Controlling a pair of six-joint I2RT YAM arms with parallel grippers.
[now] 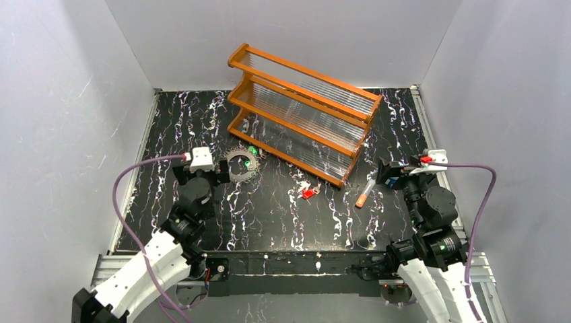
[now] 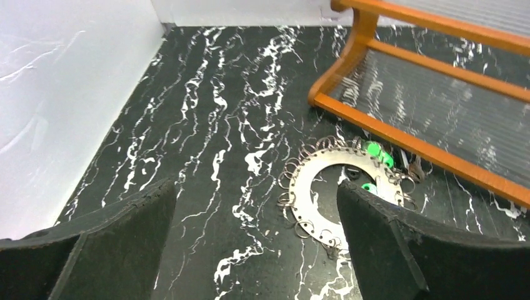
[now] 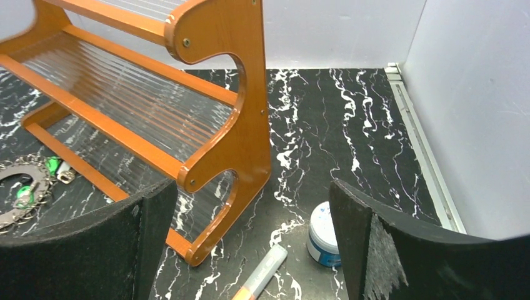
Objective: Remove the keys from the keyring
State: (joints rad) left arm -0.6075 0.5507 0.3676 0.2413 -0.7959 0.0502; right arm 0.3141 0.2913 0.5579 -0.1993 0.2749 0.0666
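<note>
Since L gripper [image 2: 250, 209] & R gripper [image 3: 253, 194] both gape empty, approach step; L, just beside keyring [image 2: 306, 187], must pin it, freeing green keys [image 2: 374, 150].

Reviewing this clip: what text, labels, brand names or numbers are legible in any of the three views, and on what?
No text can be read in any view.
On the blue-and-white jar, the marks on the lid are too blurred to read.
No lettering shows on the tube, keys, keyring or wooden rack.

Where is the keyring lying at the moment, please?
In the top view the keyring lies left of centre on the table, just before the left end of the orange rack.
</note>
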